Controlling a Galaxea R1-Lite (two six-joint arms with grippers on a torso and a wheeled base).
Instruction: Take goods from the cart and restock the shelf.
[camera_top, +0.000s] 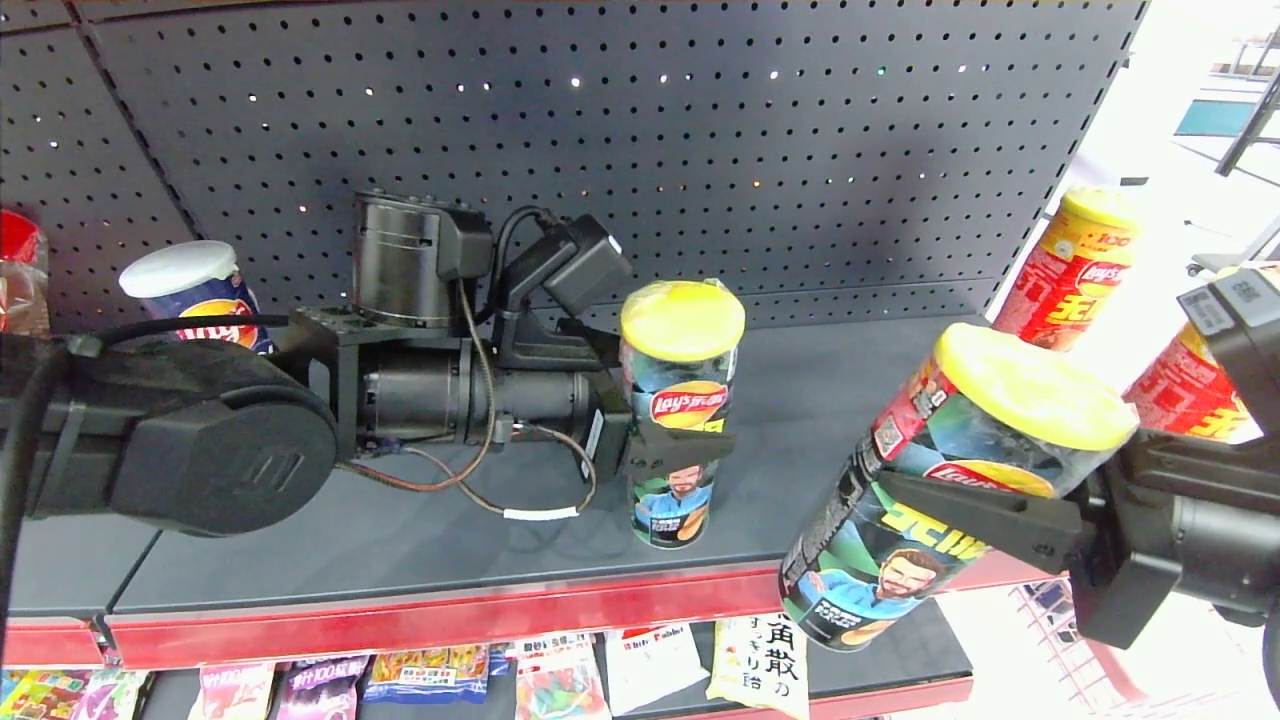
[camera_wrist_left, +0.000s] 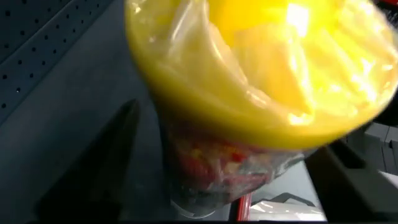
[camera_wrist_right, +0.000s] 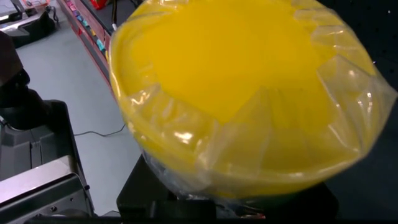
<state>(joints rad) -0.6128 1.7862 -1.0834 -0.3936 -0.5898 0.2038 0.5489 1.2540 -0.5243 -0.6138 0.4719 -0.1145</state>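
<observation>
A chip can with a yellow lid (camera_top: 680, 400) stands upright on the grey shelf (camera_top: 830, 400), near its front edge. My left gripper (camera_top: 682, 448) reaches in from the left with its fingers on either side of this can (camera_wrist_left: 261, 74). One finger (camera_wrist_left: 93, 174) stands a little clear of the can wall, so the gripper is open. My right gripper (camera_top: 1000, 515) is shut on a second yellow-lidded chip can (camera_top: 930, 490). That can is tilted and held in the air off the shelf's right front corner. Its lid (camera_wrist_right: 249, 93) sits close to the right wrist camera.
A blue can with a white lid (camera_top: 190, 285) stands at the back left. Two red cans (camera_top: 1075, 265) (camera_top: 1195, 395) show past the shelf's right end. A red lip (camera_top: 450, 615) edges the shelf front, a pegboard (camera_top: 700, 120) backs it, and snack bags (camera_top: 560, 680) lie below.
</observation>
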